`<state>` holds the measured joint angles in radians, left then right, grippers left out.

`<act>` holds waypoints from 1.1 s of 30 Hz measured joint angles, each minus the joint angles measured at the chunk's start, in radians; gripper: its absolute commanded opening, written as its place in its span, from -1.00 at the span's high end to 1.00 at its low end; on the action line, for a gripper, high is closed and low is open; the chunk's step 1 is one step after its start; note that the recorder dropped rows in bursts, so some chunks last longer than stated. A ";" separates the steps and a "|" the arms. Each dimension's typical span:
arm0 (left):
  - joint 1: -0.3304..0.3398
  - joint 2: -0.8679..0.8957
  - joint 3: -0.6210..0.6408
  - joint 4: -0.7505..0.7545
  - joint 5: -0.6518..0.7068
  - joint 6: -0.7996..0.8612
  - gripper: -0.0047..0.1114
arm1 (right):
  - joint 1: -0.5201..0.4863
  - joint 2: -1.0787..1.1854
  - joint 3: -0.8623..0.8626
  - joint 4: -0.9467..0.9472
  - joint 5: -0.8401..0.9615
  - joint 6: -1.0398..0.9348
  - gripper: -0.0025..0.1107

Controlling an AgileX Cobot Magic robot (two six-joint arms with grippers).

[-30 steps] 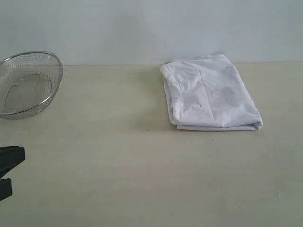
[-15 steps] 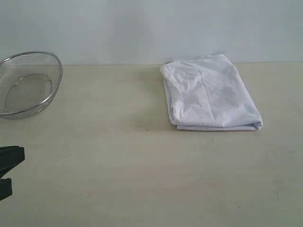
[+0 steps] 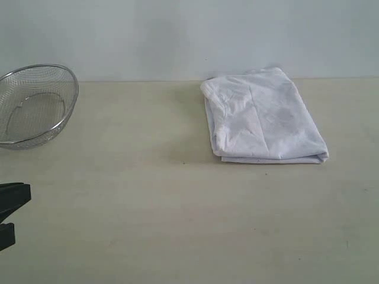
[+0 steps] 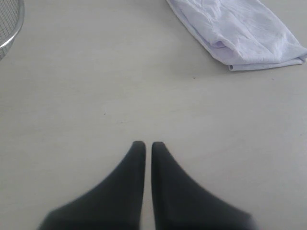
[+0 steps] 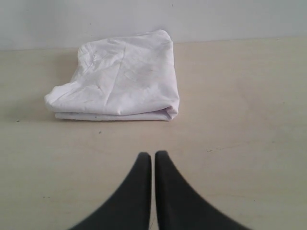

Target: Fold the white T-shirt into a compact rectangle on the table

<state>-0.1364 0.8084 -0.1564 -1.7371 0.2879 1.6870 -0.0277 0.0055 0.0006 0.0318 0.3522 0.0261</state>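
The white T-shirt [image 3: 263, 116] lies folded into a compact rectangle at the back right of the table [image 3: 148, 195], plain white side up with faint grey smudges. It also shows in the left wrist view [image 4: 240, 31] and in the right wrist view [image 5: 117, 79]. My left gripper [image 4: 145, 143] is shut and empty over bare tabletop, well short of the shirt; only its dark body [image 3: 10, 204] pokes in at the exterior view's left edge. My right gripper [image 5: 153, 153] is shut, holds nothing, and hovers a little in front of the shirt's folded edge. It is outside the exterior view.
A round wire-mesh basket [image 3: 34, 103] stands at the back left of the table; its rim [image 4: 10, 24] clips a corner of the left wrist view. A pale wall [image 3: 189, 35] runs behind the table's far edge.
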 measured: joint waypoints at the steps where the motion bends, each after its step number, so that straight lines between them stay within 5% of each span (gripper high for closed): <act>1: 0.000 0.000 0.000 0.000 0.000 0.000 0.84 | 0.000 0.000 0.000 0.000 0.000 0.002 0.96; 12: 0.008 -0.050 0.000 0.000 -0.006 0.029 0.84 | 0.000 0.000 0.000 0.000 0.000 0.002 0.96; 22: 0.149 -0.502 0.000 0.000 -0.037 0.094 0.84 | 0.000 0.000 0.000 0.000 0.000 0.002 0.96; 28: 0.173 -0.698 0.000 -0.002 -0.043 0.077 0.84 | 0.000 0.000 0.000 0.000 0.000 0.002 0.96; 30: 0.173 -0.702 0.000 -0.002 -0.045 -0.049 0.84 | 0.000 0.000 0.000 0.000 0.000 0.002 0.96; 33: 0.173 -0.702 0.002 -0.004 -0.010 -0.541 0.84 | 0.000 0.000 0.000 0.000 0.000 0.002 0.96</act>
<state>0.0370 0.1066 -0.1541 -1.7410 0.2776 1.1458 -0.0277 0.0055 0.0006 0.0318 0.3522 0.0283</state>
